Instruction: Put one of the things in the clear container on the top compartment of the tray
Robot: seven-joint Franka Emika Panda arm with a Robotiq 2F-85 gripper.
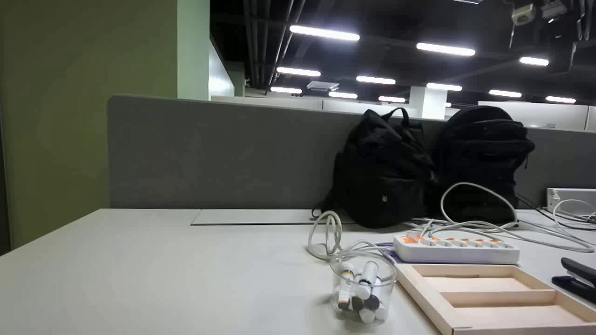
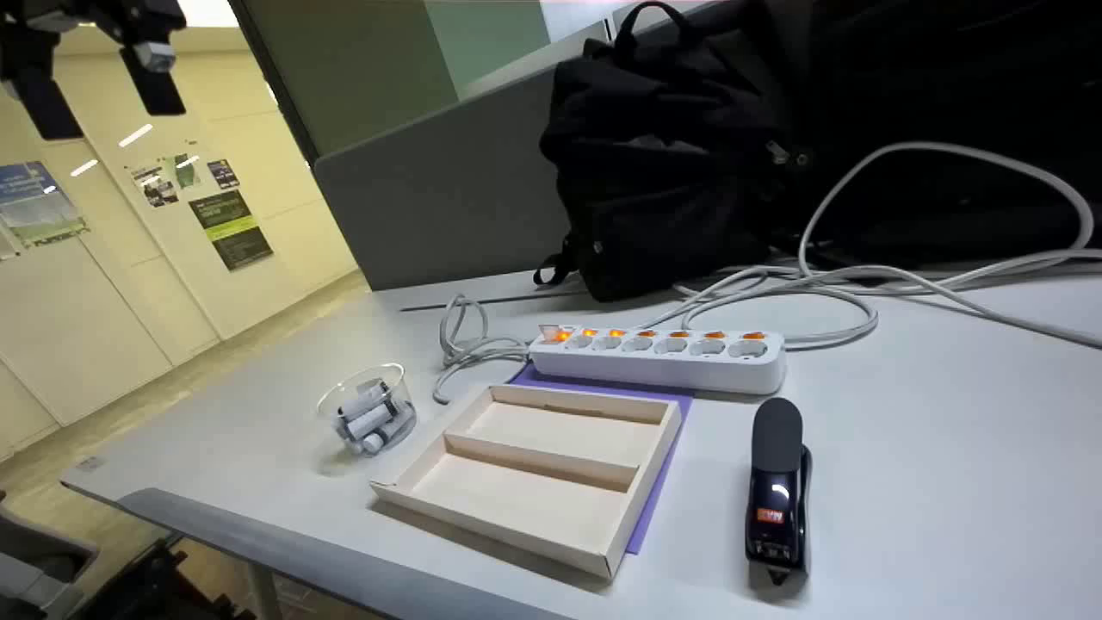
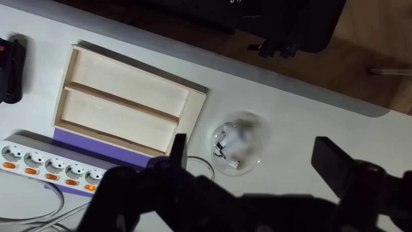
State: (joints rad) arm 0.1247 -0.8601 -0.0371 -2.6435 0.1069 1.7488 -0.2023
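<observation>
The clear container (image 1: 337, 279) is a low round see-through cup standing on the table, also in an exterior view (image 2: 403, 383) and the wrist view (image 3: 236, 174). It holds several small white cylinders (image 1: 368, 274), some with dark or orange ends; part of them is blurred in the wrist view. The light wooden tray (image 2: 482, 517) lies beside it, also in the wrist view (image 3: 191, 112) and an exterior view (image 1: 428, 302). A divider splits it into two bare compartments. My gripper (image 2: 114, 120) is open and empty, high above the table; in the wrist view its fingers (image 3: 251, 141) stand wide apart around the container's outline.
A white power strip (image 2: 654, 366) with grey cables lies behind the tray. A purple sheet (image 2: 663, 482) is under the tray. A black stapler (image 2: 776, 491) lies beside it. Black backpacks (image 1: 386, 172) stand against the grey partition (image 1: 223, 158). The table edge (image 2: 301, 551) is near the tray.
</observation>
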